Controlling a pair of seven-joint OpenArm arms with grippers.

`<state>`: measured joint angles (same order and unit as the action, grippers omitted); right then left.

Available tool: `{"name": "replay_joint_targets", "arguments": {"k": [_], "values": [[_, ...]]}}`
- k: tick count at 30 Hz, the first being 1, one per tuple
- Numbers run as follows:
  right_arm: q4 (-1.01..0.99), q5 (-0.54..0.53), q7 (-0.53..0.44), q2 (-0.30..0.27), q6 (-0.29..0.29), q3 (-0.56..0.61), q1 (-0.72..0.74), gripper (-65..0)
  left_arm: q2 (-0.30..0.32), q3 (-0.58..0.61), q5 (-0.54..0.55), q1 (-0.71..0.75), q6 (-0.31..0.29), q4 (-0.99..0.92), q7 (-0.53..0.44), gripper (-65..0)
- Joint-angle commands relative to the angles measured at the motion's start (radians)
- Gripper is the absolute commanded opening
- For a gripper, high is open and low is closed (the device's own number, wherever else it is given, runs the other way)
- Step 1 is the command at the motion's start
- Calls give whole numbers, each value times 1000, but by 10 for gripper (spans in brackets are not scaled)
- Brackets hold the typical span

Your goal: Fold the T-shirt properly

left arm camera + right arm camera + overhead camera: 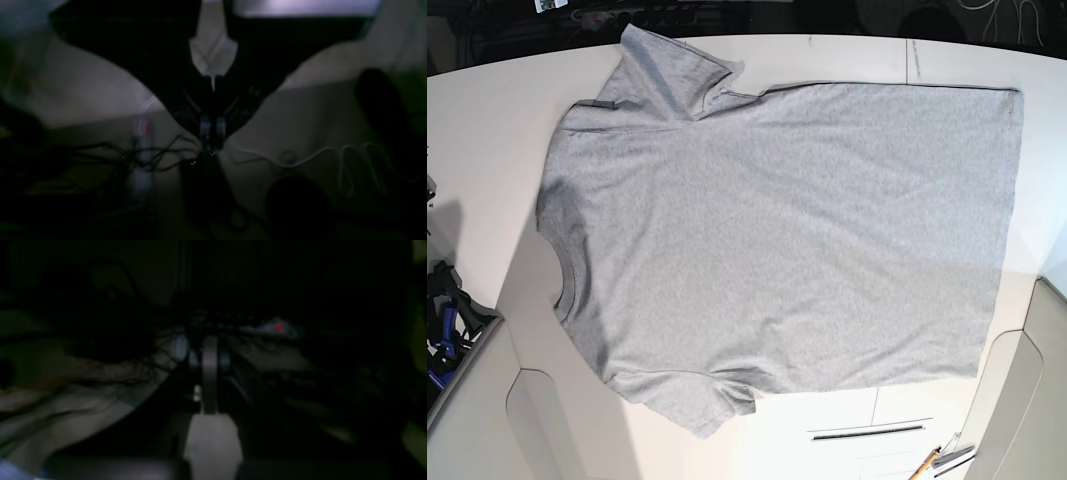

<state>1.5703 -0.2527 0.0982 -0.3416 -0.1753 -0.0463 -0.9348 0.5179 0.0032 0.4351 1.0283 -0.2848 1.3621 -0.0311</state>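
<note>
From my station I judged the folding to be at its very start: the T-shirt (787,240) lay spread out on the desk (487,130), its body one broad panel without a deliberate fold. Laying it out was mostly done, in my judgement; bringing in the sleeves, folding the body and squaring the bundle were all left to do.

It took up much of the desk, its upper side running near the desk's edge at the top of the base view. The collar (574,268) faced the left of that view and the hem (1009,220) the right. The upper sleeve (662,80) was twisted and bunched, its tip reaching up to that desk edge, while the lower sleeve (697,400) hung out crookedly toward the bottom. I saw light grey cloth with soft ripples across the body and no lettering on the face turned up.

Both tools were closed with nothing between them: the left gripper (212,133) had its tips together over a dim background of cables, and the right gripper (213,373) was likewise pinched narrow in a very dark view. Neither touched the cloth. I reckoned the bunched sleeve wanted straightening first.
</note>
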Motion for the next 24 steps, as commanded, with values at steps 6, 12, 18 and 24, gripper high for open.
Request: {"name": "replay_joint_targets", "arguments": {"k": [6,12,18,24], "values": [[394,-169,94,-10,-95,-135,-142,-650,52,-291,184,196,-321,317,166,-650],[547,-460,197,49,-175,-374,-92,-650,42,-573,508,218,-413,481,399,-650],[424,-724,318,176,-301,-592,101,-650,42,-718,672,159,-413,485,480,-650],[125,-828,373,211,-338,-671,323,-650,42,-722,729,66,-413,485,606,-650]]}}
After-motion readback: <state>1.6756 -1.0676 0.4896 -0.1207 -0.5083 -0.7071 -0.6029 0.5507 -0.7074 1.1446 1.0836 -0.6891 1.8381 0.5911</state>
